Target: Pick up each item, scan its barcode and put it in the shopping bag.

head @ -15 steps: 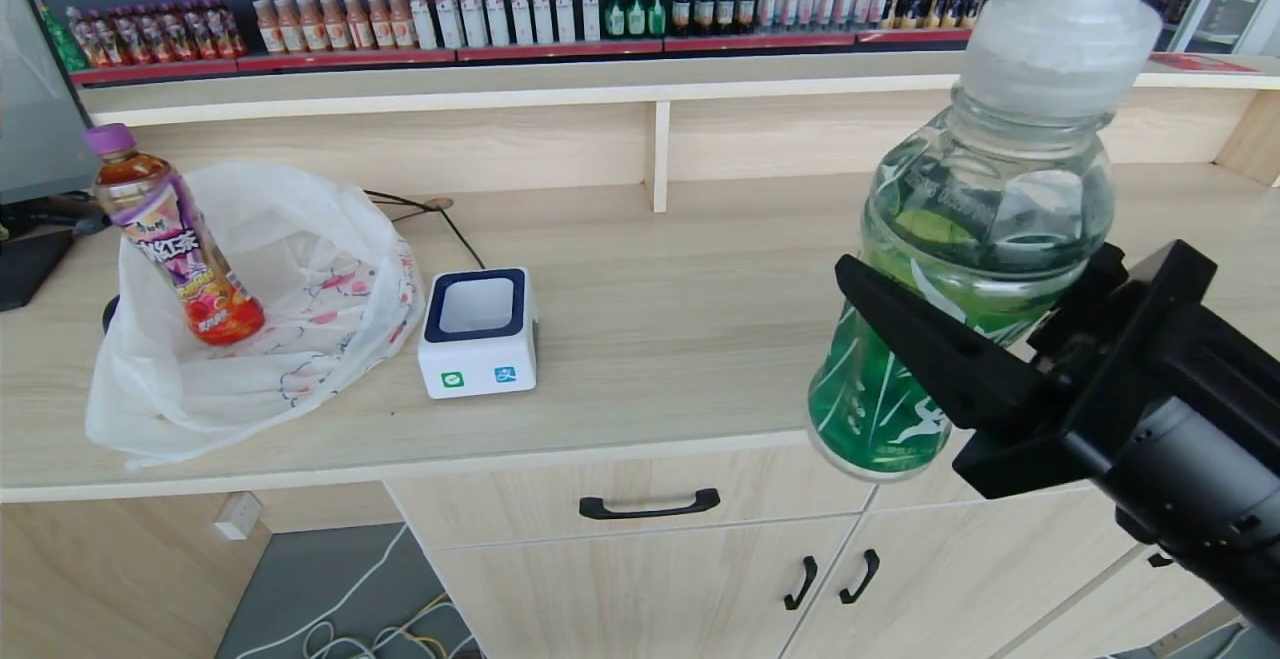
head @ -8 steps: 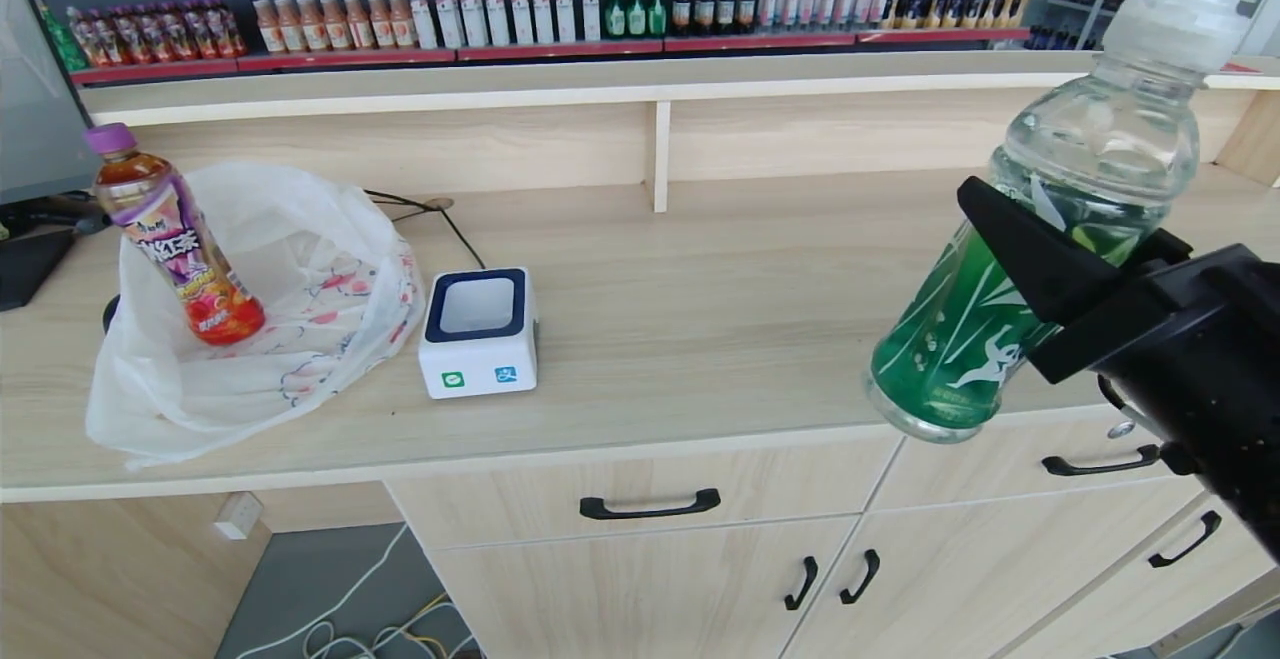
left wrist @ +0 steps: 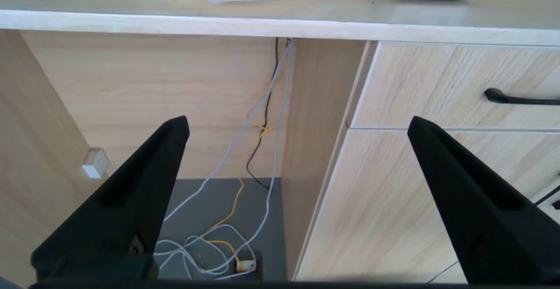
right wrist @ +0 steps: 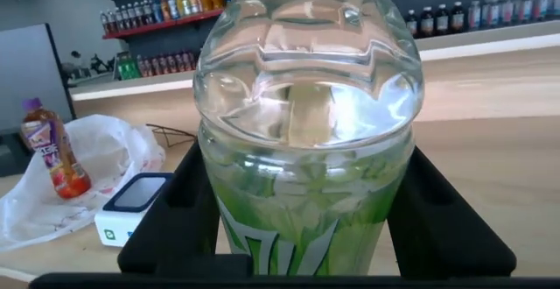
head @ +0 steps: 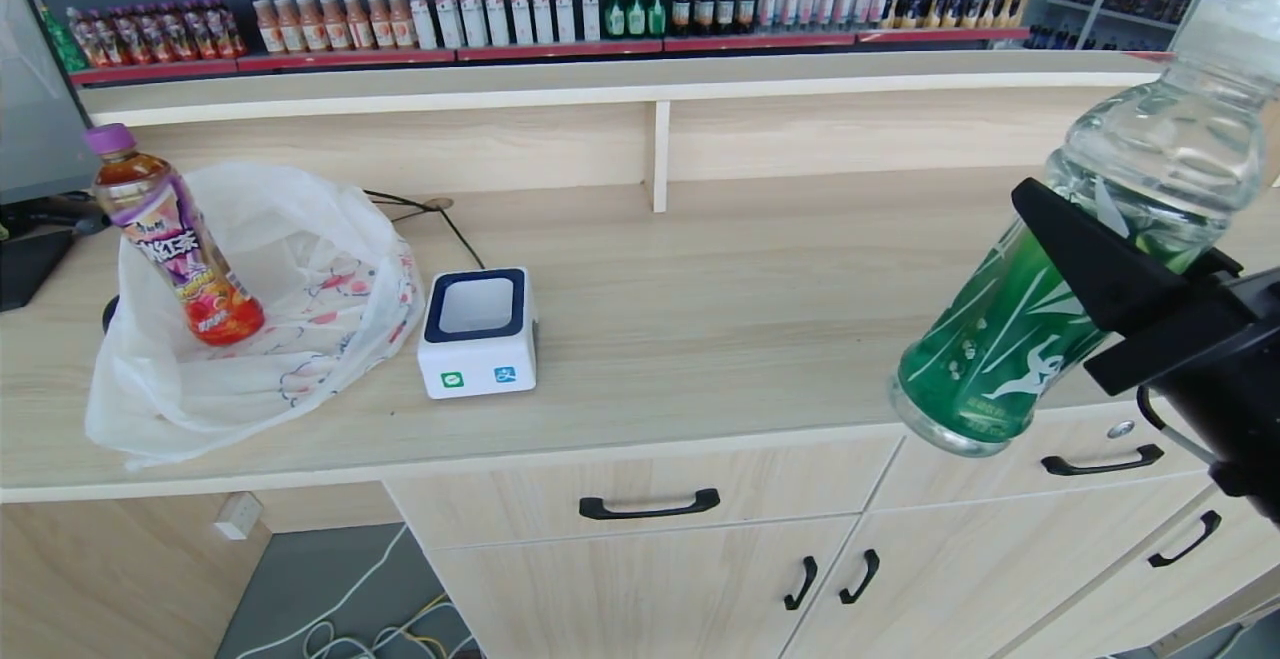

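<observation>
At the far left, a tea bottle with a purple cap and a pink-and-red label [head: 170, 239] stands upright in the open mouth of a thin white plastic shopping bag [head: 320, 339] slumped on the pale wooden tabletop [head: 700, 319]. The film is crumpled, so the bottle seems to be inside the bag rather than behind it. Lower down, in front of the cupboards under the tabletop's near edge, the left gripper [left wrist: 293, 140] hangs with its jaws spread wide and nothing between them. Just right of the bag sits a small white box scanner with a dark blue rim around its window [head: 478, 334], the window facing up.

Well apart from it, at the right, a clear plastic drink bottle with a green label and a whitish cap [head: 1010, 339] is held off the tabletop over the near edge. It is tilted, with the base down to the left and the cap up to the right. The right gripper [head: 1110, 259] has its jaws pinching the bottle across the upper body, over the top part of the label.

The bottle looks nearly full, so it is probably fairly heavy. Its wall is stiff but gives under a squeeze, and the glossy label looks slippery. The ribbed upper body is a sound place to hold. It also leaves the lower part of the label clear for the scanner window.
</observation>
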Available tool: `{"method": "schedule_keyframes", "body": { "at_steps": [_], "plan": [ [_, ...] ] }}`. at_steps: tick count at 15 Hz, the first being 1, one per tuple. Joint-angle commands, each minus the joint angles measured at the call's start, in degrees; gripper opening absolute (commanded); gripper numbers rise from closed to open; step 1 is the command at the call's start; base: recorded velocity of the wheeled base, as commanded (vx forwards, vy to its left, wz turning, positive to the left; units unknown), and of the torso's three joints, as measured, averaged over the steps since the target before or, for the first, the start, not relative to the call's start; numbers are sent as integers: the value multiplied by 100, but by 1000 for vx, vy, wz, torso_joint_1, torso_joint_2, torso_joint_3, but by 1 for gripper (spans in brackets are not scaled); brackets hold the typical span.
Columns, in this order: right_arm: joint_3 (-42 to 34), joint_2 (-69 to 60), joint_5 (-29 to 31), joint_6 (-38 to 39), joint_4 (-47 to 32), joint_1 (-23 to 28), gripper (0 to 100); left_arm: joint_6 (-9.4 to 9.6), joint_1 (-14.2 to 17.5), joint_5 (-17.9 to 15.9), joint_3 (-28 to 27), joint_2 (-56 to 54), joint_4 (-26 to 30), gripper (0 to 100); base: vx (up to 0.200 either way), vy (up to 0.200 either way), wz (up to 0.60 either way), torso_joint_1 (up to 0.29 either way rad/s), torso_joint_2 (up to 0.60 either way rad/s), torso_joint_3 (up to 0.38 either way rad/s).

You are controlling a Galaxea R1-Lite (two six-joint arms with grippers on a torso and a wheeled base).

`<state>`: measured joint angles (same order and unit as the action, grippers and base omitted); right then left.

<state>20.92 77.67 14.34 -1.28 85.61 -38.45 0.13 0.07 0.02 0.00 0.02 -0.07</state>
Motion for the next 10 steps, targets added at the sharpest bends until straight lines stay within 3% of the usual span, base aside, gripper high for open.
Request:
{"method": "schedule_keyframes", "body": {
  "at_steps": [1, 4, 10],
  "plan": [
    [9, -23, -63, -4, 8, -13, 0, -5, 1, -2, 0, -2, -1, 100, 0, 0, 0, 0, 0, 0],
    [26, -23, -98, -4, 52, -13, 0, 13, 1, -2, 0, -2, -1, 100, -200, 0, 0, 10, 5, 1],
    [-9, -67, -142, -4, 61, -22, 0, 4, 1, -2, 0, -2, -1, 100, 0, 0, 0, 0, 0, 0]
  ]
}}
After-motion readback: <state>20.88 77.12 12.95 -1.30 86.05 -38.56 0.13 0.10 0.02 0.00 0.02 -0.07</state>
